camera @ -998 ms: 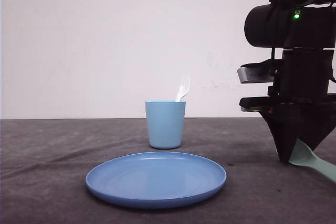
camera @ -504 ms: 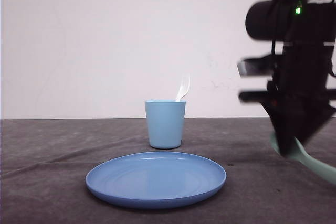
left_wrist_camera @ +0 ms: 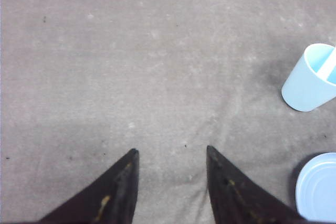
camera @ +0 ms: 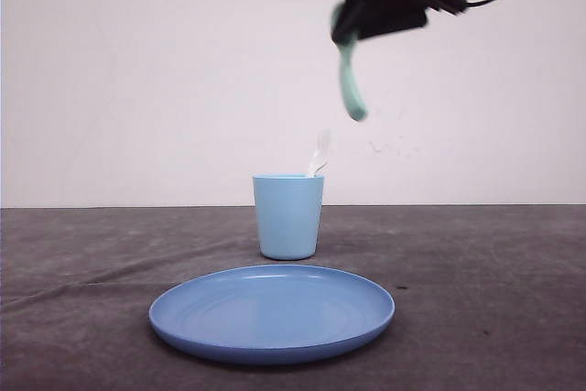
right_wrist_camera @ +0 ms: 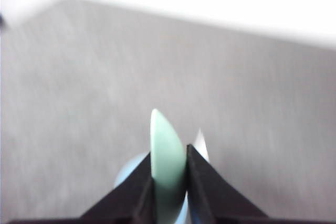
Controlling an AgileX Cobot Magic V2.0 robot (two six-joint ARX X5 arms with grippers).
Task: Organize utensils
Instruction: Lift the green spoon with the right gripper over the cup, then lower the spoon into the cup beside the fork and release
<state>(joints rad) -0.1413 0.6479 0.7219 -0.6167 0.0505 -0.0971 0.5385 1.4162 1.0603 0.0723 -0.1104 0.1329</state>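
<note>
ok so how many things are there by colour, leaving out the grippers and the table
Blue: 2, the cup and the plate.
White: 1, the fork standing in the cup.
Mint green: 1, the spoon held in the air by the right gripper.
Total: 4.
</note>
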